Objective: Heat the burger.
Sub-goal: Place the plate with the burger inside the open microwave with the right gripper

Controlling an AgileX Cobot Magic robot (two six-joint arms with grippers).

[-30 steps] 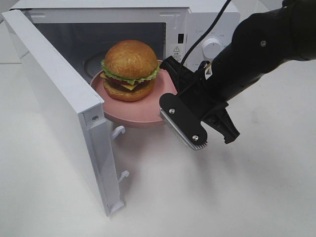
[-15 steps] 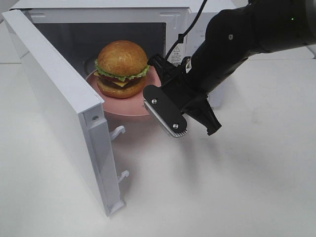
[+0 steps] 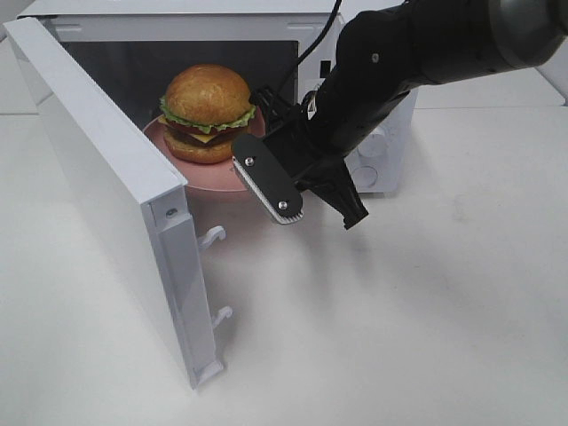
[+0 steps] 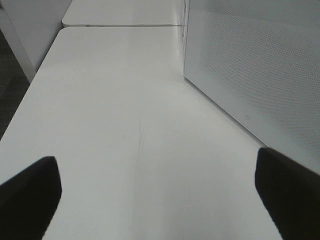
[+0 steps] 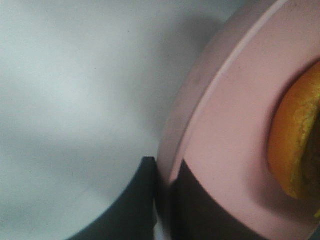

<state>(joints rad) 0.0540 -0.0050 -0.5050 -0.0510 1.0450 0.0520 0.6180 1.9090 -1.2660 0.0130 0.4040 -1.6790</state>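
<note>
In the mouth of the open microwave [image 3: 195, 7], the burger [image 3: 207, 108] sits on a pink plate [image 3: 222, 180]. The right gripper [image 5: 167, 200] pinches the plate's rim. The left gripper [image 4: 157, 200] hovers spread wide above the white table [image 4: 125, 125], beside the door [image 4: 250, 65].

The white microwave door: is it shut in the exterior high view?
No, the white microwave door stands swung wide open, left of the golden-bun burger.

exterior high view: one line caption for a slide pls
Right gripper shut on the rim of the pink plate, holding the burger at the mouth of the open microwave.
</note>
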